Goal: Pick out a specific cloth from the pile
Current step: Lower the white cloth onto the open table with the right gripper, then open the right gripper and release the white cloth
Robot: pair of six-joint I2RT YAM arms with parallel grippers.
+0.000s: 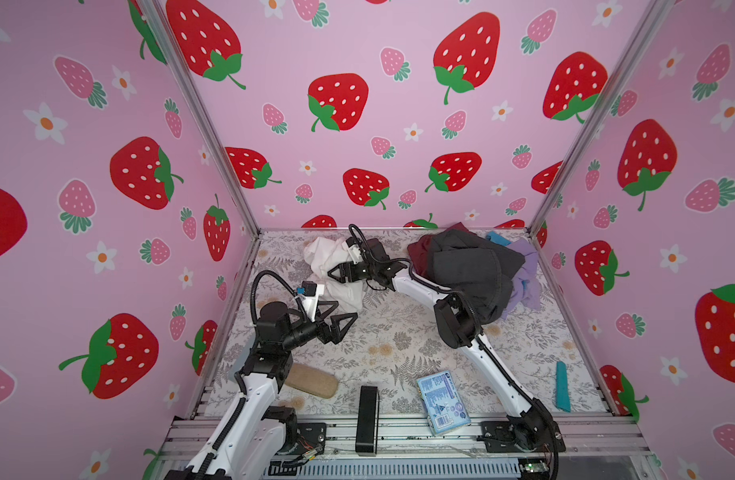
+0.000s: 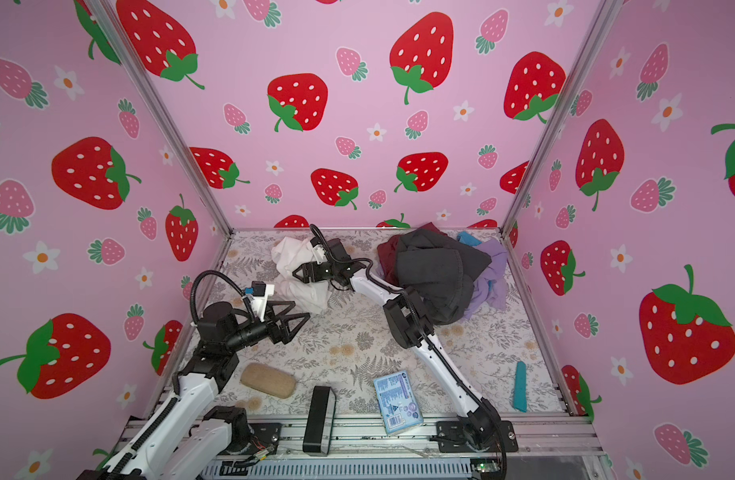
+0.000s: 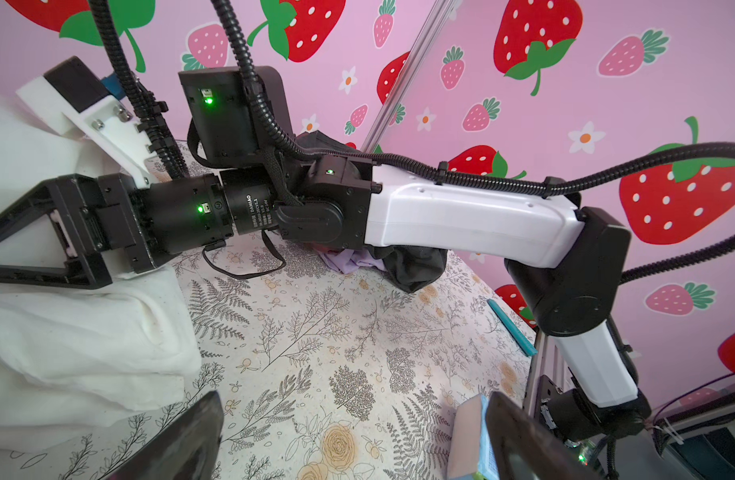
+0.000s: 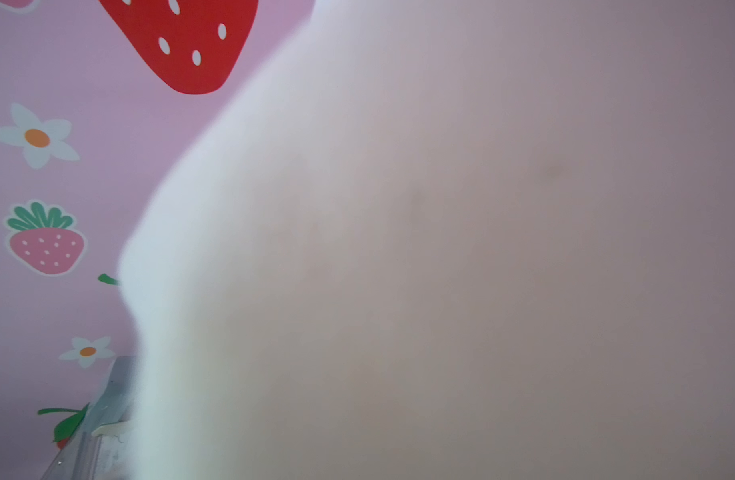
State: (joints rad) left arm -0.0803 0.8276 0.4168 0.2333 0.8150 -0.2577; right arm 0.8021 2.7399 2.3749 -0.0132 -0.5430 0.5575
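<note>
We see the white cloth [image 1: 332, 270] lying crumpled on the worktop [image 1: 399, 340] at the back left, well apart from the pile [image 1: 478, 270] of dark grey, maroon and lilac clothes at the back right. Our right gripper [image 1: 336, 274] rests over the cloth with its fingers [image 1: 331, 272] spread wide, holding nothing we can make out; its wrist view is filled by blurred white fabric [image 4: 399, 249]. Our left gripper [image 1: 340, 313] hovers just beside the cloth's near edge, fingers wide and empty.

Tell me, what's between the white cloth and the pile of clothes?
The right gripper and its arm, over bare flowery table, between white cloth and pile, in both top views.
</note>
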